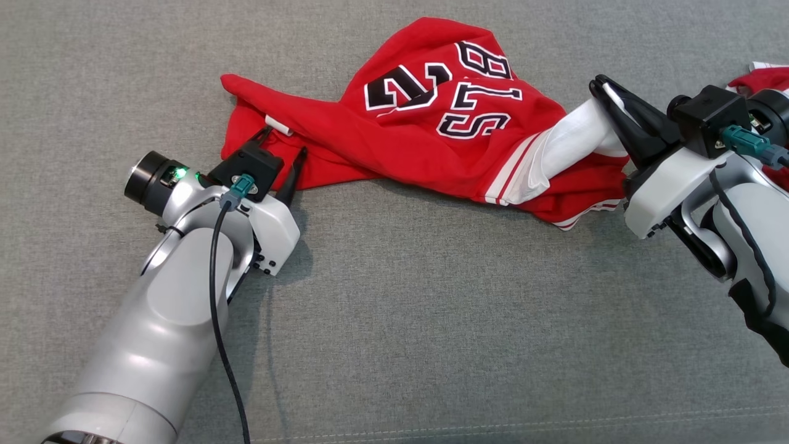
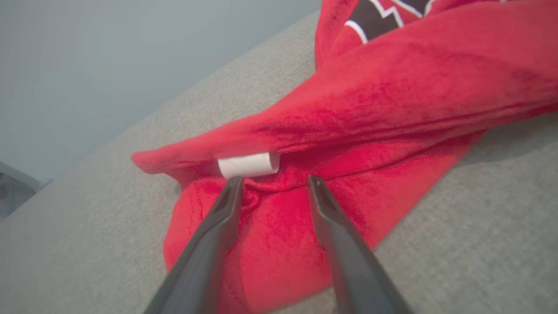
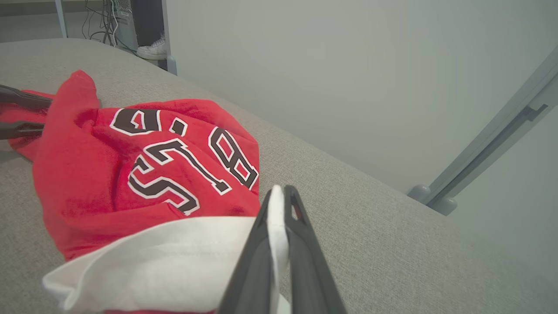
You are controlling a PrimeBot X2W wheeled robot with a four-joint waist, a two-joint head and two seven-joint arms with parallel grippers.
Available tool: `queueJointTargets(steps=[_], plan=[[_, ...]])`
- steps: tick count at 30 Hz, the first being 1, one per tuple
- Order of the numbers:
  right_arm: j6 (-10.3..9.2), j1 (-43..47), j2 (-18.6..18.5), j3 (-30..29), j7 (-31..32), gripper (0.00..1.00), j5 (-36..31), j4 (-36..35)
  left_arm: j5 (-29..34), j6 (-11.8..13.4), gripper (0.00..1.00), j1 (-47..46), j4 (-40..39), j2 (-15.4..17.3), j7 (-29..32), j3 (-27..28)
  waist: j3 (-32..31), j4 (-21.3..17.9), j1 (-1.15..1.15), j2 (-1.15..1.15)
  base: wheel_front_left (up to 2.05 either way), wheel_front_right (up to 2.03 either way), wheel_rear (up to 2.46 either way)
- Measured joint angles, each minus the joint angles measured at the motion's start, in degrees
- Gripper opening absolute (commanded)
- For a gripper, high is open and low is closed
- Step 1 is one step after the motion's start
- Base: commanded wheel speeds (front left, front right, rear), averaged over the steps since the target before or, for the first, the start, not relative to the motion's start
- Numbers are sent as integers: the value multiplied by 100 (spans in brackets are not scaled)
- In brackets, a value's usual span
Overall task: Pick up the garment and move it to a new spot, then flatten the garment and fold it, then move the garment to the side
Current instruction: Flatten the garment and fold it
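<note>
The garment [image 1: 431,117] is a red jersey with black-and-white lettering, crumpled on the grey surface. My left gripper [image 1: 283,154] stands open at its left end, fingers [image 2: 218,218] straddling the red cloth [image 2: 279,235] just below a small white tag [image 2: 248,165]. My right gripper [image 1: 607,92] is shut on the garment's white sleeve part [image 1: 573,145] at the right end, lifting it a little. In the right wrist view that white cloth [image 3: 174,257] runs between the closed fingers [image 3: 301,244], and the other gripper's fingers [image 3: 19,113] show at the far left.
A grey fabric surface [image 1: 431,320] spreads all around. Another red-and-white cloth [image 1: 761,77] lies at the far right behind my right wrist. A wall, a grey rail [image 3: 488,148] and some equipment with a shoe [image 3: 152,50] stand beyond the surface's edge.
</note>
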Motion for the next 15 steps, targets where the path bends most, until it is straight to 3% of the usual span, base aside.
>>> queueJointTargets(steps=[1, 3, 4, 6, 8, 10, 11, 12, 15], plan=[[0, -5, 4, 0, -4, 0, 0, 0, -1, 0, 65, -4, 2, 1, 0, 1, 18, -14, 0, 0, 0, 0, 0], [0, -15, 16, 0, -43, 0, 0, 2, -38, -2, 10, -35, -43, -4, 0, 45, 57, -34, 0, 0, 0, 0, 0], [0, -24, 26, 0, -43, 0, 0, 5, -59, -2, 0, -73, -90, -4, 0, 68, 75, -41, 0, 0, 0, 0, 0], [0, -37, 51, -1, -44, 0, 1, 9, -115, 1, 0, -126, -204, -12, 0, 144, 98, -48, 0, 0, 0, 0, 0], [0, -37, 65, -1, -45, 0, 1, 27, -227, 4, 18, -158, -252, -24, 0, 219, 101, -39, 0, 0, 0, 0, 0], [0, -37, 69, -1, -48, 0, 1, 32, -270, 13, 47, -159, -296, -24, 0, 270, 94, -23, 0, 0, 0, 0, 0], [0, -37, 76, -1, -49, 0, 2, 36, -283, 15, 81, -159, -318, -23, 0, 299, 89, -16, 0, 0, 0, 0, 0], [0, -37, 81, -1, -49, 0, 2, 40, -285, 24, 100, -159, -323, -23, 0, 319, 84, -9, 0, 0, 0, 0, 0], [0, -37, 93, 0, -51, 0, 3, 49, -318, 36, 100, -159, -322, -21, 0, 353, 66, 8, 0, 0, 0, 0, 0]])
